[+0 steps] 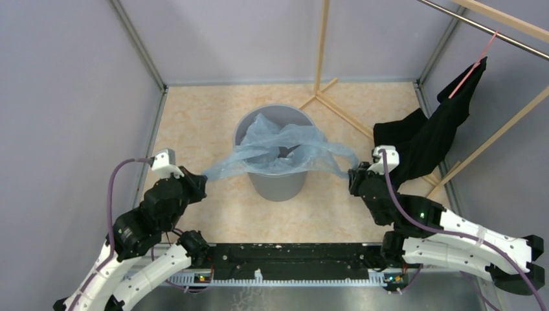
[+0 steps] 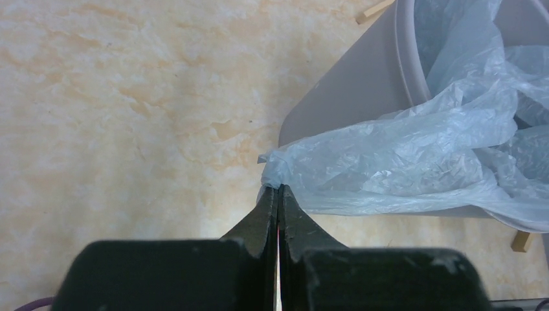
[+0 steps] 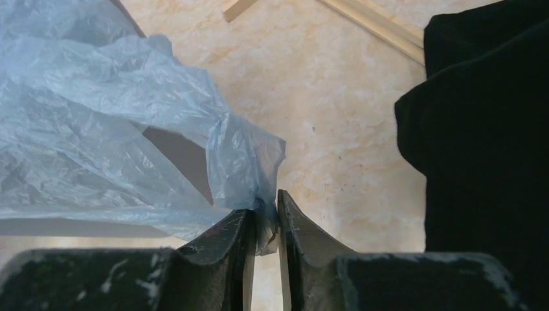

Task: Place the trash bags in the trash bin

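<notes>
The light-blue trash bag (image 1: 278, 150) lies spread over the mouth of the round grey trash bin (image 1: 277, 183), part sagging inside, its ends stretched out left and right. My left gripper (image 1: 202, 177) is shut on the bag's left corner (image 2: 275, 170), left of the bin (image 2: 349, 84). My right gripper (image 1: 353, 175) is shut on the bag's right corner (image 3: 249, 162), right of the bin; a wad of film shows between its fingers (image 3: 298, 230). The bag is held above the floor on both sides.
A black cloth garment (image 1: 432, 133) hangs from a rail at the right, close behind my right gripper; it also shows in the right wrist view (image 3: 485, 142). Wooden slats (image 1: 343, 111) stand behind the bin. Grey walls enclose the beige floor (image 1: 194, 123).
</notes>
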Available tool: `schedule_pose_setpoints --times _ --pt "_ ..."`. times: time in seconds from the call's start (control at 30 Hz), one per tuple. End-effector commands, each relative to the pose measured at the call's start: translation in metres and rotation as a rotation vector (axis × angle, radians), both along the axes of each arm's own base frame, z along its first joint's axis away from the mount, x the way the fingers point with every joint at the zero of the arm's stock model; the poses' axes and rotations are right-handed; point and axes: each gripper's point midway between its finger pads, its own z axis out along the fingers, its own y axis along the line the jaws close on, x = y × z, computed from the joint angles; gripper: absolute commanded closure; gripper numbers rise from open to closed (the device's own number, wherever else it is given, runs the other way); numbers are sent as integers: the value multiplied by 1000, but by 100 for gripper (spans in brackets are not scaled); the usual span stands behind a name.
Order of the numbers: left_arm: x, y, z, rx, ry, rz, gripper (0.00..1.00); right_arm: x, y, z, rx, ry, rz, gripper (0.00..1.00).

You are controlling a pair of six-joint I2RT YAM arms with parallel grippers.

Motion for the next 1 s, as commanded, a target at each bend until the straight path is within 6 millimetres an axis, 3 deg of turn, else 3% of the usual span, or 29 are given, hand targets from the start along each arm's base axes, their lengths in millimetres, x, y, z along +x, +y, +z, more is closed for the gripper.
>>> schedule_pose_setpoints --times 0.0,0.2,0.33,0.4,0.5,0.63,0.77,0.9,0.97 --pt "2 -18 -23 -58 67 -17 100 0 19 -5 58 -13 63 81" --pt "16 -47 -51 -109 111 -50 100 7 30 -19 104 -42 47 76" --pt "28 -64 -55 -88 112 -96 100 21 19 -49 23 -7 -42 75" --pt "30 -66 -58 -63 131 -104 100 26 15 -60 -6 28 -66 80" --pt "31 -66 -66 -30 152 -103 100 31 15 -68 -19 34 -63 80" --pt "37 -72 -78 4 173 -115 100 41 33 -59 -23 -44 35 70" --pt "50 -71 -79 130 181 -119 100 56 37 -44 -122 -100 61 60" --pt "57 -48 -78 322 268 -30 97 66 35 -39 -237 -51 66 54" --pt "55 -38 -71 359 289 11 89 63 33 -36 -258 -17 76 48"
